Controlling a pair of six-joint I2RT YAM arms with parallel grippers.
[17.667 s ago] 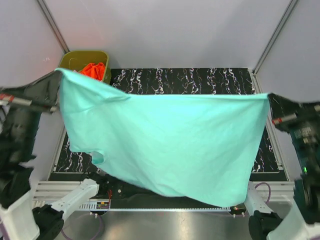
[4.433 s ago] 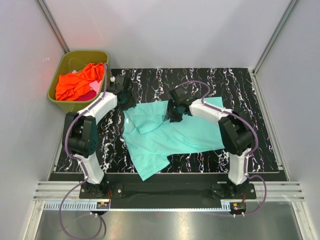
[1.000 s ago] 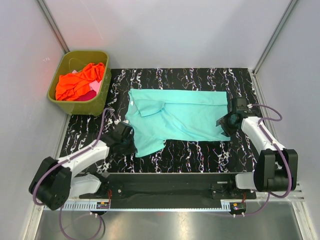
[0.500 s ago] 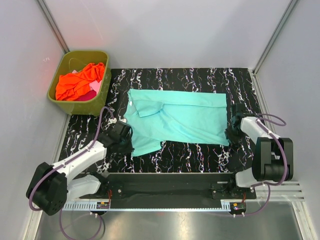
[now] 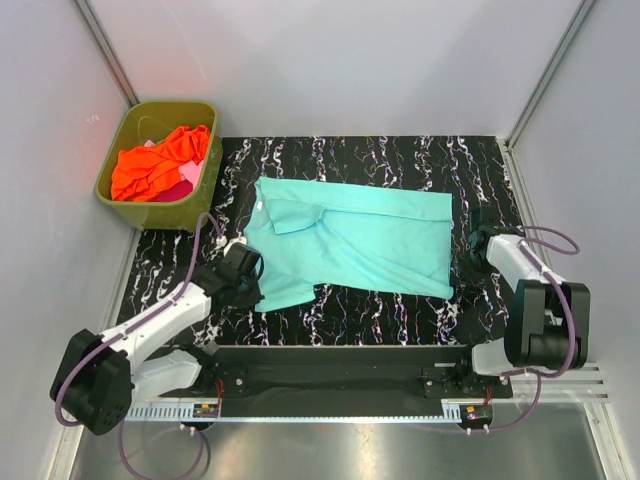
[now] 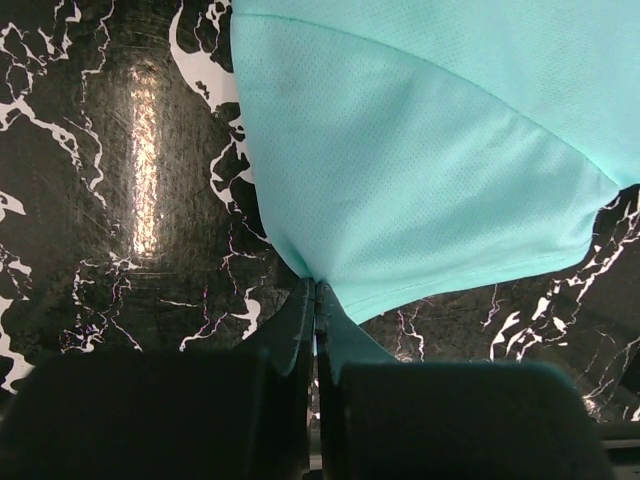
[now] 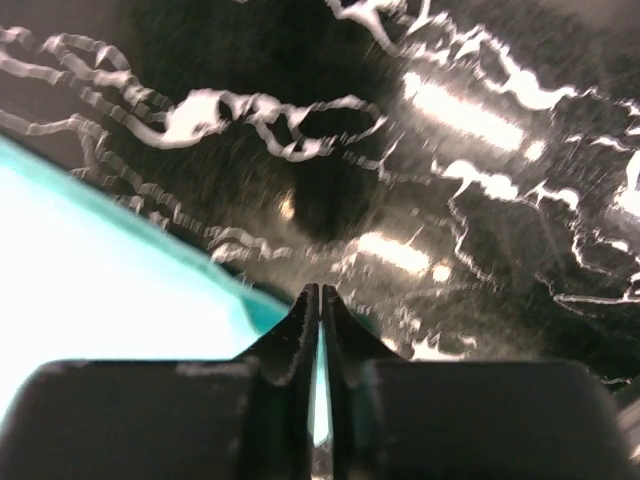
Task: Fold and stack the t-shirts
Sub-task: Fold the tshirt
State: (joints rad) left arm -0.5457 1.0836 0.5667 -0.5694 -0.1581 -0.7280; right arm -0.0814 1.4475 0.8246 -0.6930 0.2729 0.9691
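Teal t-shirt [image 5: 370,235] lay flat on bench [image 5: 400,155]. Left pincer [image 6: 316,300] clamped its near-left hem. Right pincer [image 7: 319,300], at its right edge, was closed on a teal sliver. Tub [image 5: 165,104] off its far-left corner held orange shirt [image 5: 150,165] and pink shirt [image 5: 188,172].

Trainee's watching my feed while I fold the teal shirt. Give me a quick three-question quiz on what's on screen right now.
1. True or false: the left gripper has its jaws shut on an edge of the teal t-shirt.
2. Where is the orange t-shirt? A) spread flat beside the teal one B) in the olive tub C) on top of the teal one.
3. Toward which side of the table, the robot's left or right, does the teal t-shirt's collar lie?
Key: 1 true; 2 B; 3 left.
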